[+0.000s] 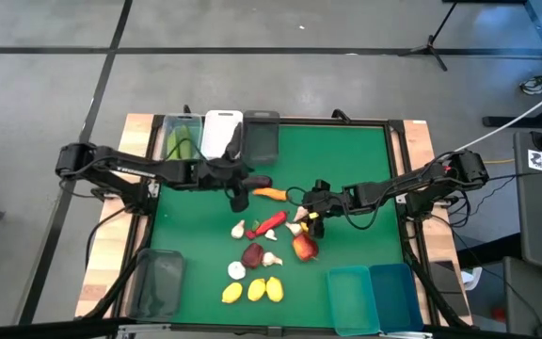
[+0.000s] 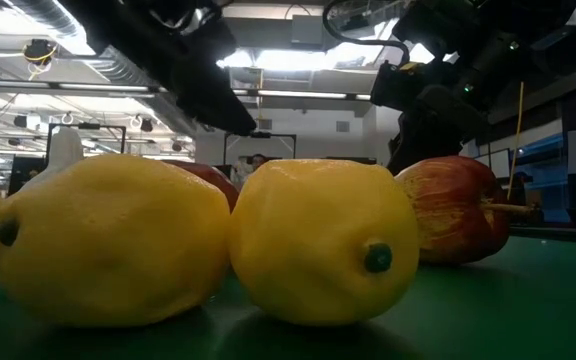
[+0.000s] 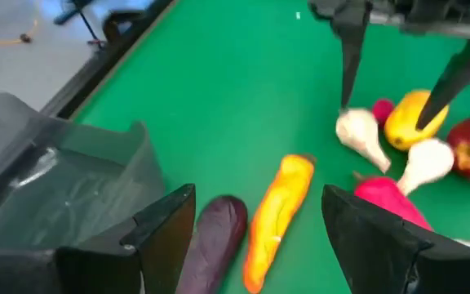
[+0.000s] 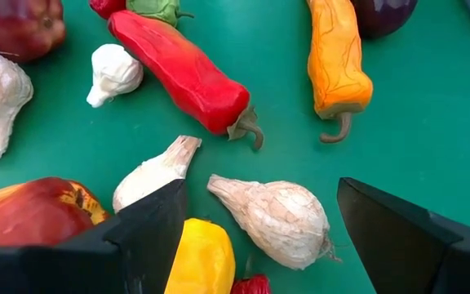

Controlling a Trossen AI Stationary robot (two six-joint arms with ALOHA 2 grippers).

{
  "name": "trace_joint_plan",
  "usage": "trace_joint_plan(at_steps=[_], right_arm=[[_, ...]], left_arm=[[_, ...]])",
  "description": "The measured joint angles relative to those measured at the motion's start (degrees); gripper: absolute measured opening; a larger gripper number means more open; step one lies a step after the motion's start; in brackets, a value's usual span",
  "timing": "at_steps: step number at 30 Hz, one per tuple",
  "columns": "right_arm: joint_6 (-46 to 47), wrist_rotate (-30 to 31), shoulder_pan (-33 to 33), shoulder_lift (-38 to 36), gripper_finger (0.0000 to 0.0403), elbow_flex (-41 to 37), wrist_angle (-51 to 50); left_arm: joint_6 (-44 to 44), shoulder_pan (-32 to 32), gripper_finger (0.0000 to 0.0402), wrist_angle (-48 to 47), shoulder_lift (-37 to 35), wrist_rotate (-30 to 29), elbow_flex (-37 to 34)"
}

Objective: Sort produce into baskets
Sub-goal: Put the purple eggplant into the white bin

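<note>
My left gripper (image 1: 240,195) is open and stands well above the mat, with a purple eggplant (image 3: 215,241) and an orange carrot (image 3: 277,214) seen between its fingers, untouched. My right gripper (image 1: 312,215) is open above a white garlic bulb (image 4: 274,217), with a second garlic (image 4: 153,175) and a lemon (image 4: 203,258) next to it. A red chili (image 4: 182,69) and a red fruit (image 4: 31,212) lie nearby. Three lemons (image 1: 252,290) lie toward the near edge. Cucumbers lie in the clear bin (image 1: 183,139).
The white bin (image 1: 222,132) and the dark grey bin (image 1: 261,137) stand at the far edge. The dark translucent bin (image 1: 158,282) is near left, and two teal bins (image 1: 373,297) are near right. More garlic (image 1: 237,270) and a round dark red vegetable lie mid-mat.
</note>
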Motion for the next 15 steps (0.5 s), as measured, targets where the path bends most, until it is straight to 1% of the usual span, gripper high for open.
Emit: trace_joint_plan(at_steps=[3,8,15], right_arm=[[0.0,0.0,0.0,0.0,0.0317,0.0,-0.1],[0.1,0.0,0.0,0.0,0.0317,0.0,0.0],[0.1,0.0,0.0,0.0,0.0317,0.0,-0.1]], left_arm=[[0.0,0.1,0.0262,0.0,2.2,0.1,0.0],[0.0,0.9,0.0262,0.0,5.2,3.0,0.0],[1.2,2.0,0.0263,-0.1,7.6,3.0,0.0]])
